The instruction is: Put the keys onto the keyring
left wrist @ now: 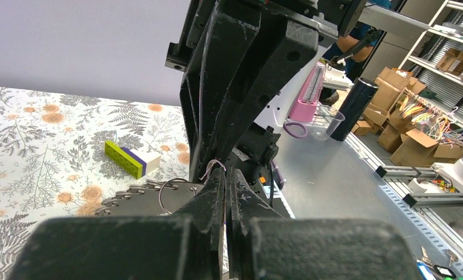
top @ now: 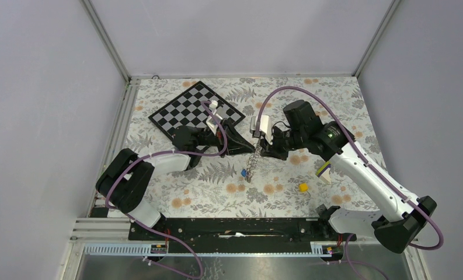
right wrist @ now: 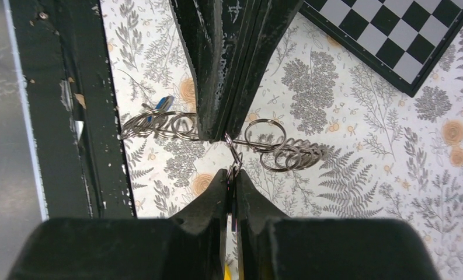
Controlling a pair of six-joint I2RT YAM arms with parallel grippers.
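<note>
The keyring (right wrist: 281, 153) is a long coil of grey metal rings, held above the floral table between both grippers. My left gripper (right wrist: 217, 135) comes in from the top of the right wrist view and is shut on the middle of the coil. My right gripper (right wrist: 232, 175) is shut on a thin black key (right wrist: 231, 201), whose small ring touches the coil just below the left fingertips. The blue key (right wrist: 164, 104) hangs at the coil's left end. In the top view the grippers meet tip to tip, left gripper (top: 249, 147) and right gripper (top: 264, 149), with the keyring (top: 251, 163) dangling down to the blue key (top: 243, 173).
A black-and-white chessboard (top: 194, 111) lies at the back left. A small yellow cube (top: 303, 187) and a purple-and-lime flat stick (top: 323, 170) lie near the right arm; the stick also shows in the left wrist view (left wrist: 129, 158).
</note>
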